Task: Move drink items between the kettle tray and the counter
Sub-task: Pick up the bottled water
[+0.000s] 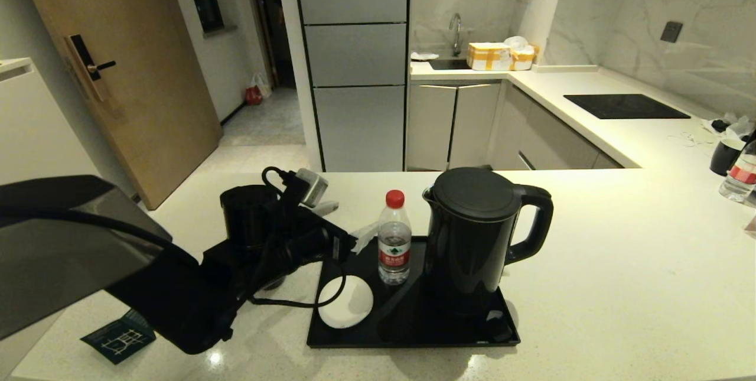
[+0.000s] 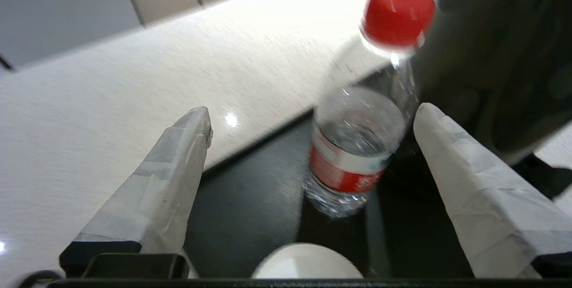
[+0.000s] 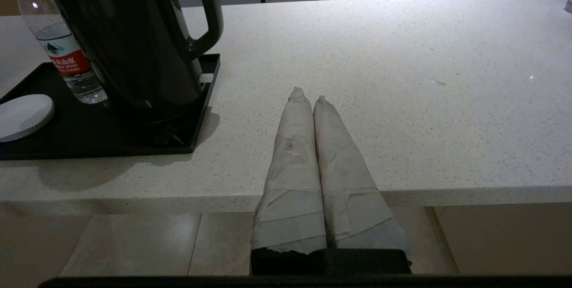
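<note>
Two claws show: the right claw (image 3: 308, 96) hangs pressed closed at the desk's (image 1: 620, 274) near edge, empty. On the tray (image 1: 413, 339) the saucer (image 1: 345, 302) lies nearest, then the bottle (image 1: 394, 238) beside the kettle (image 1: 478, 233). The left claw (image 2: 313, 114) gapes wide toward the bottle, holding nothing.

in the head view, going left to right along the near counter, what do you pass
green leaflet → left gripper → white saucer → water bottle → black kettle, the last three standing on the black tray
</note>
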You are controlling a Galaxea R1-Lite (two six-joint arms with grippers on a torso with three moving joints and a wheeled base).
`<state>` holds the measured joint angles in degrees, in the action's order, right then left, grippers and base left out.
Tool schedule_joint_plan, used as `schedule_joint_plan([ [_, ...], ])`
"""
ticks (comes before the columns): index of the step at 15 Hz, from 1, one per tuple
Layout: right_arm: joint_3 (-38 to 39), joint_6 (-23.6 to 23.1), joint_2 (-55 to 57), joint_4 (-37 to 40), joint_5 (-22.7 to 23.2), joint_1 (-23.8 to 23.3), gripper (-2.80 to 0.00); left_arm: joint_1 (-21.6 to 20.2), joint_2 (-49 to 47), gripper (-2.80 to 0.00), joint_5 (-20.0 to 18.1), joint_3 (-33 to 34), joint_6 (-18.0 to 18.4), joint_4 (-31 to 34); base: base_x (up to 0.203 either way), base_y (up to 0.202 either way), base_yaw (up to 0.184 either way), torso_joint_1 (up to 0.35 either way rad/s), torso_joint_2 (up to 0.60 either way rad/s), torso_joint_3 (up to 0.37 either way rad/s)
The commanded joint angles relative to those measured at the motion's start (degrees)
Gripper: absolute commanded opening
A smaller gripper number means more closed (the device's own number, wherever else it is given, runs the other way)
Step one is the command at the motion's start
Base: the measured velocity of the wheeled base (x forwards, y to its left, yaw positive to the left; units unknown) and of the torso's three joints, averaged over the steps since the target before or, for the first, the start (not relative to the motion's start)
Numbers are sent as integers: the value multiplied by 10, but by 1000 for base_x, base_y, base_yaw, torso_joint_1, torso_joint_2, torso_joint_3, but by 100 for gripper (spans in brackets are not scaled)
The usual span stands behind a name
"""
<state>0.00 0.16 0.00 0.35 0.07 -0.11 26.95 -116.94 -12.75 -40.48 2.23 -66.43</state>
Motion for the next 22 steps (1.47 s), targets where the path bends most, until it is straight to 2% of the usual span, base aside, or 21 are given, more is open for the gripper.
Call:
schedule_joint_plan([
  [1, 1, 0, 1, 0, 0, 0, -280, 3, -21, 0, -3, 3, -1, -5, 0, 0, 0, 0, 0, 0],
  [5, 0, 0, 1, 0, 0, 0, -280, 3, -27, 0, -23, 17, 0, -36, 0, 0, 0, 0, 0, 0],
  [9, 0, 0, 1, 0, 0, 0, -280, 10, -59, 0, -29, -24, 1, -36, 0, 0, 0, 0, 0, 0],
  [15, 1, 0, 1, 0, 0, 0, -280, 39, -127, 0, 1, -109, 3, -27, 0, 0, 0, 0, 0, 0],
  [22, 0, 0, 0, 0, 0, -1, -280, 45, -138, 0, 19, -134, 3, 3, 0, 0, 0, 0, 0, 0],
])
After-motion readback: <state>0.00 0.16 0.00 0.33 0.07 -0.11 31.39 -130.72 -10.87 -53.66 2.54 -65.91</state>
